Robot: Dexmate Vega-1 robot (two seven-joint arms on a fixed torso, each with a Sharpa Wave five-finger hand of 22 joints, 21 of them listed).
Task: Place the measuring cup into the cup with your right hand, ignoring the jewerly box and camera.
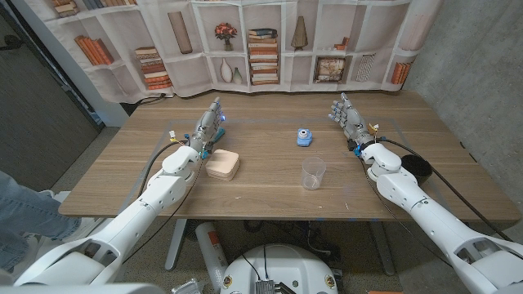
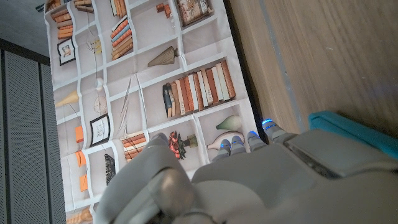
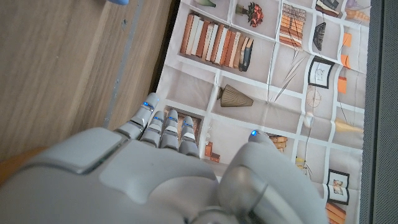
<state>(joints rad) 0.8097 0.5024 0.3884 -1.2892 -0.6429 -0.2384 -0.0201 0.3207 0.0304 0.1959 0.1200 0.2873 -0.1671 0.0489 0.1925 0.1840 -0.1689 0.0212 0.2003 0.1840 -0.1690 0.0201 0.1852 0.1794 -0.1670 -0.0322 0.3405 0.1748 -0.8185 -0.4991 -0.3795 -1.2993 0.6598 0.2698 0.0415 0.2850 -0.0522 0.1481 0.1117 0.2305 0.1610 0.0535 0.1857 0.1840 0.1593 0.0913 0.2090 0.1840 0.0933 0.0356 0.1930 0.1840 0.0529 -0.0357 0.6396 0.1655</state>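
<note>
Two hands stand raised over the light-brown wooden table (image 1: pixel 270 196), and neither holds anything. Your right hand (image 1: pixel 347 118) is up at the far right of the table with its fingers apart and pointing towards the printed bookshelf backdrop (image 1: pixel 270 49). Your left hand (image 1: pixel 208 126) stands likewise on the far left, fingers loosely spread.

Outward from the right hand, a small black round vessel (image 1: pixel 423 169) lies just beside the right forearm near the table's right edge. This is most likely the measuring cup, though it is too small and too hidden to be sure. Towards the middle sits the small blue toy-like camera (image 1: pixel 304 137), and nearer you, well apart from both hands, stands the clear plastic cup (image 1: pixel 313 173), upright and apparently empty. The beige rounded jewellery box (image 1: pixel 222 166) lies just beside the left wrist.

Step in hand, as judged: the reach has not begun. Your next move calls for drawing the right hand back and outward to the black vessel, closing on it, then carrying it over the clear cup's mouth. Steer past the camera.
</note>
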